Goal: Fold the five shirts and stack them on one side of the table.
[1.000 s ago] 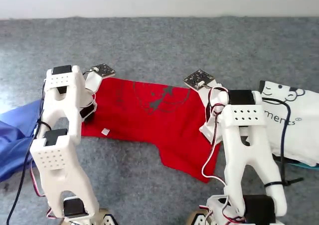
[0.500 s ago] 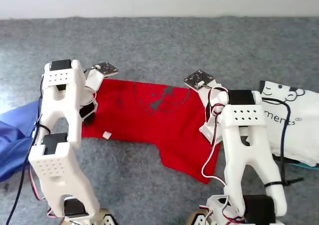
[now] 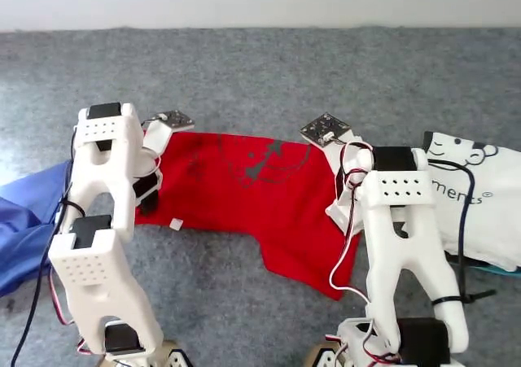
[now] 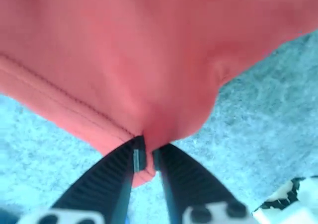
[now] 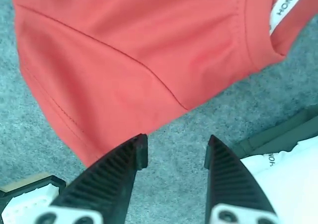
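A red cotton shirt (image 3: 244,188) lies spread across the middle of the grey felt-covered table (image 3: 260,74), between the two white arms. A dark printed figure (image 3: 260,159) marks its far half, and a small white tag (image 3: 175,224) sits at its near-left hem. Its near-right part hangs down in a loose point towards the near edge of the table.

The left gripper (image 4: 146,152) is at the shirt's left end. Its black ribbed fingers (image 4: 119,174) are drawn almost together and pinch a fold of the red cloth at the stitched hem, so that the fabric bunches just above the tips.

The right gripper (image 5: 176,152) hovers over bare table just beside the shirt's right end, where a seam and the neckband with a white strip (image 5: 285,0) show. Its fingers stand partly open and hold nothing, with one tip at the very edge of the red cloth.

A crumpled blue shirt (image 3: 24,220) lies at the left edge of the table, beside the left arm. A white shirt with dark cartoon print (image 3: 488,204) lies at the right edge, just beside the right arm, with a sliver of teal cloth (image 3: 488,267) showing along its near side.
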Action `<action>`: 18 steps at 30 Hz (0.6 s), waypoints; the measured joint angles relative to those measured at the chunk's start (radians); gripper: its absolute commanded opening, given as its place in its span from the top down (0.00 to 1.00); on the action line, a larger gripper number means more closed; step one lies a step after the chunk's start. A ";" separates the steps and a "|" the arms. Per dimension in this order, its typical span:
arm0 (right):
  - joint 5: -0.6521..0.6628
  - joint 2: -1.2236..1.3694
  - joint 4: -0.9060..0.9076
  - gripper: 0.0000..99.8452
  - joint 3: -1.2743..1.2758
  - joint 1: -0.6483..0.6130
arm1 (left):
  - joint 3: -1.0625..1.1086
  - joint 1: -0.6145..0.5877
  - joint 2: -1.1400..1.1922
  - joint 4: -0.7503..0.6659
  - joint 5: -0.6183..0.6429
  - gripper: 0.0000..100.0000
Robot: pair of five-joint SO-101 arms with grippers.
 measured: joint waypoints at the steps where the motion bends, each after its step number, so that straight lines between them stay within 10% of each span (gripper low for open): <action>1: 0.000 0.000 -0.011 0.80 0.000 0.000 | -0.014 0.000 -0.003 0.000 0.012 0.87; 18: -0.175 0.064 -0.321 0.80 -0.009 0.074 | -0.103 0.043 -0.321 0.028 0.158 0.83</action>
